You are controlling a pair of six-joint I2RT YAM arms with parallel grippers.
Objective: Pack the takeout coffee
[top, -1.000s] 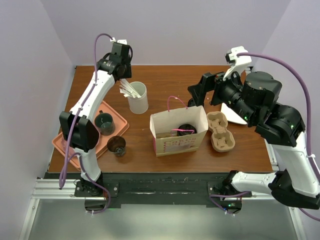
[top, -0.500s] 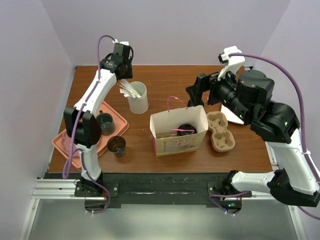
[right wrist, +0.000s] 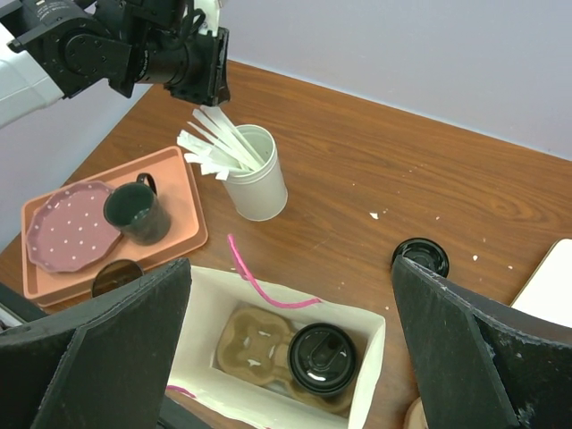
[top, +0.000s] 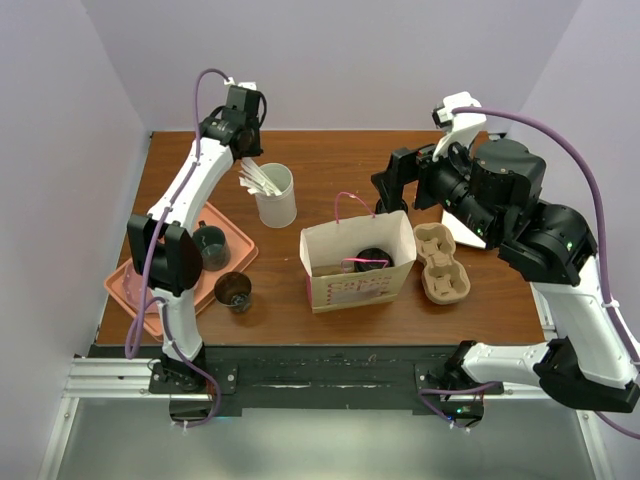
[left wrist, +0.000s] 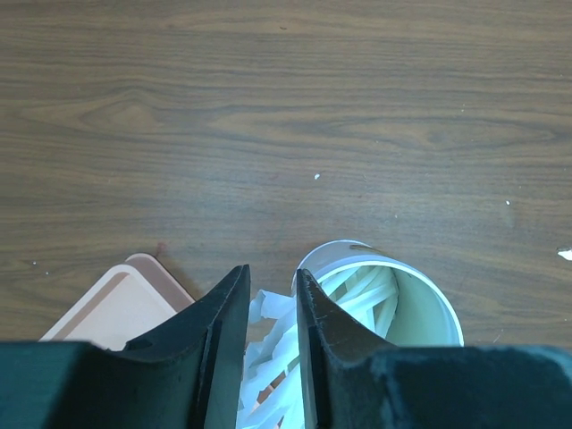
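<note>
The takeout coffee [top: 373, 258], a dark cup with a black lid, stands inside the white paper bag [top: 355, 288]. In the right wrist view it [right wrist: 322, 357] sits in a tan pulp carrier [right wrist: 255, 344] on the bag's floor. My right gripper [top: 392, 185] hangs wide open and empty above and behind the bag [right wrist: 340, 308]. My left gripper [top: 245, 150] hovers over the white cup of stirrers [top: 277, 200]. Its fingers [left wrist: 228, 331] stand a narrow gap apart, with wrapped stirrers [left wrist: 268, 357] showing below between them. It holds nothing that I can see.
A second pulp carrier [top: 442, 262] lies right of the bag. A loose black lid [right wrist: 421, 256] lies behind the bag. A salmon tray [top: 135, 285] holds a dark mug [top: 208, 245] and a pink plate [right wrist: 63, 234]. An open brown cup [top: 233, 290] stands beside the tray.
My right arm has shifted slightly left and back above the bag. My left arm's elbow has drawn in a little, while its gripper stays over the stirrer cup.
</note>
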